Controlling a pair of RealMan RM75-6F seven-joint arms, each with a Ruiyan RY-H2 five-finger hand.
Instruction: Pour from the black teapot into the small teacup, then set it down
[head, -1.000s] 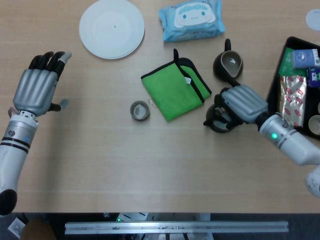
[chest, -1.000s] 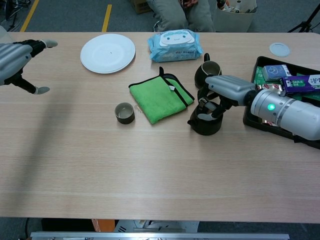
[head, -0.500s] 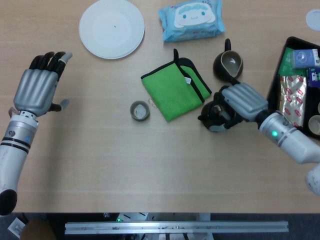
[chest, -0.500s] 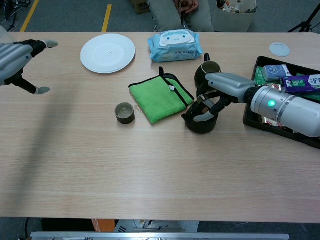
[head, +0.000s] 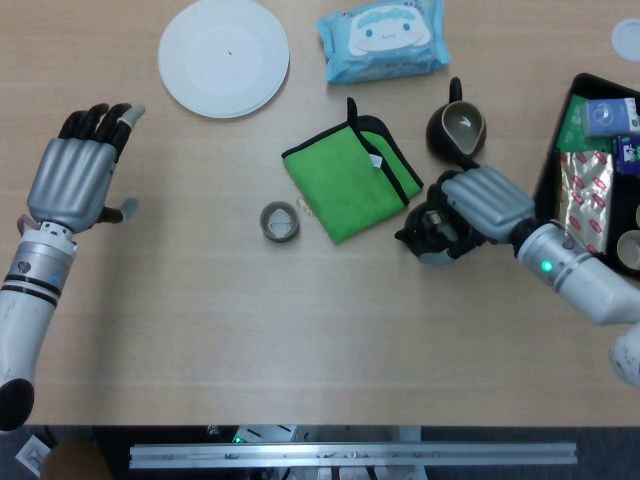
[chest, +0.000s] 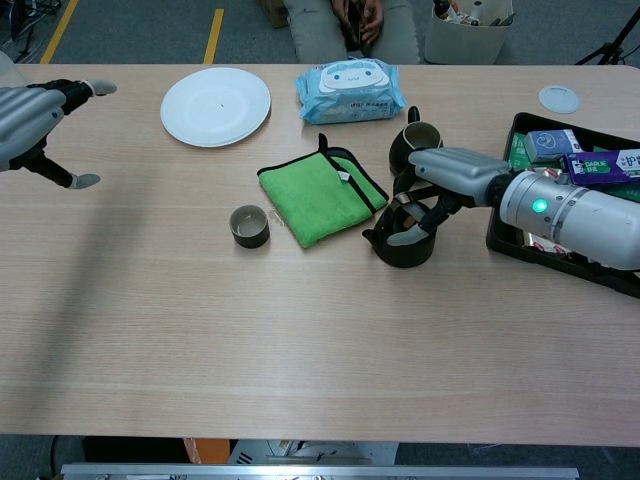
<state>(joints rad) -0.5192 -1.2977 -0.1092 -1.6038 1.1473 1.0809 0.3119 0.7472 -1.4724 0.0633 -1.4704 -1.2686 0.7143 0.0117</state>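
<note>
While your right robot hand (head: 478, 205) is gripping the black teapot (chest: 402, 238) from above, the pot is sitting just right of the green cloth (head: 348, 181), its spout pointing left toward the small teacup (head: 279, 221). The teacup is standing on the bench (head: 300, 330), well apart from the pot, just left of the cloth. You are holding your left robot hand (head: 75, 170) over the bench's left edge, fingers spread and gripping nothing. A black pitcher (head: 458, 125) is standing behind the teapot.

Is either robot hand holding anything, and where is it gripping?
The right hand grips the black teapot from above, at its top. The left hand holds nothing.
</note>
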